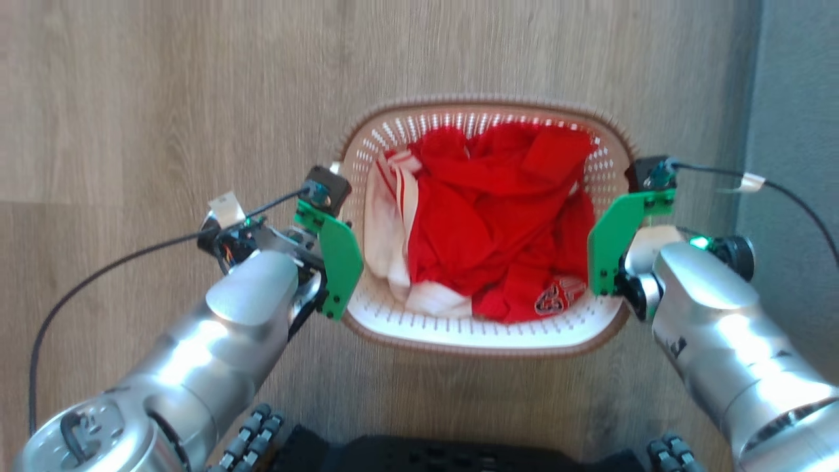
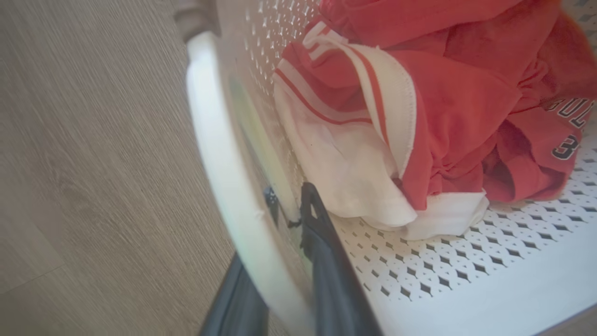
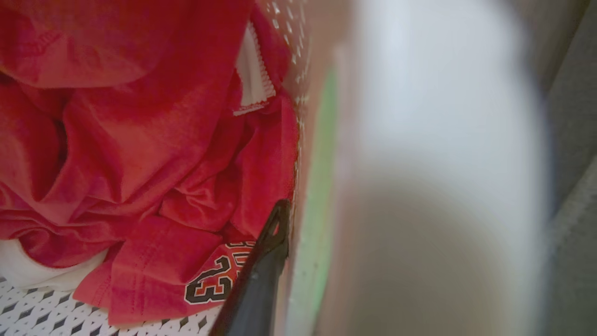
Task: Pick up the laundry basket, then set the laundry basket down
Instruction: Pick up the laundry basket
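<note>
The basket was square before the robot, over the wood floor, with red and white clothes heaped inside. The left gripper pinched its left side — one finger inside against the perforated wall, the other outside under the white handle. The right gripper was at the opposite side, one finger inside along the wall. Its outer finger was hidden behind the blurred handle, but the gripper was clamped on the wall. It could not be told whether the basket's bottom was off the floor. This looked like the pick-up step — grip taken, lift due. The next move would call for both arms to rise evenly, holding the basket level so neither wall slipped free.
</note>
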Tool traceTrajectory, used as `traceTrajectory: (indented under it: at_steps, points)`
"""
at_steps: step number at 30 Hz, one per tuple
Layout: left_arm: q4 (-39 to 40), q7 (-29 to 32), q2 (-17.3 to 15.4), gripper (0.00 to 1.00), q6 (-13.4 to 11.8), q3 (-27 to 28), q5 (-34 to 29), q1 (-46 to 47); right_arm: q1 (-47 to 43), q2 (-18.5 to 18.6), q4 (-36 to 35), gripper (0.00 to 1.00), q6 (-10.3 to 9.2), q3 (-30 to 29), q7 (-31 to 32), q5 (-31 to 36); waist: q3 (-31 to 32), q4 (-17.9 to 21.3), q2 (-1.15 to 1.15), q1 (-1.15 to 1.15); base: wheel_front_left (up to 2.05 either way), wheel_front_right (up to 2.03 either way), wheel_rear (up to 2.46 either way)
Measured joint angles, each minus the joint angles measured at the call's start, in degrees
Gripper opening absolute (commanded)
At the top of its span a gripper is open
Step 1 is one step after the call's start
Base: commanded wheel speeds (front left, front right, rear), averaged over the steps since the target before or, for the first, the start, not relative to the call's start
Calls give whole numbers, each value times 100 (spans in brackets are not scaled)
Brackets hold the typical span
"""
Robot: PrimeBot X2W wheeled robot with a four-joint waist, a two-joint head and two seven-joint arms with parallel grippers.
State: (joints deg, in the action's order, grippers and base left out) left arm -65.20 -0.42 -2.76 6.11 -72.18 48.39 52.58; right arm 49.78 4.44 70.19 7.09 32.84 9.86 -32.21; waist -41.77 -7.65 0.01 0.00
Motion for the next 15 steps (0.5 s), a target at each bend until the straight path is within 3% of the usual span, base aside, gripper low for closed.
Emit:
traceTrajectory:
  at_steps: [15]
  points:
    - [363, 804, -254, 0, 0, -18, -517, -726, -702, 25, -595, 0, -2, 652, 934, -630, 1282, 77, 0, 0, 0, 0, 0]
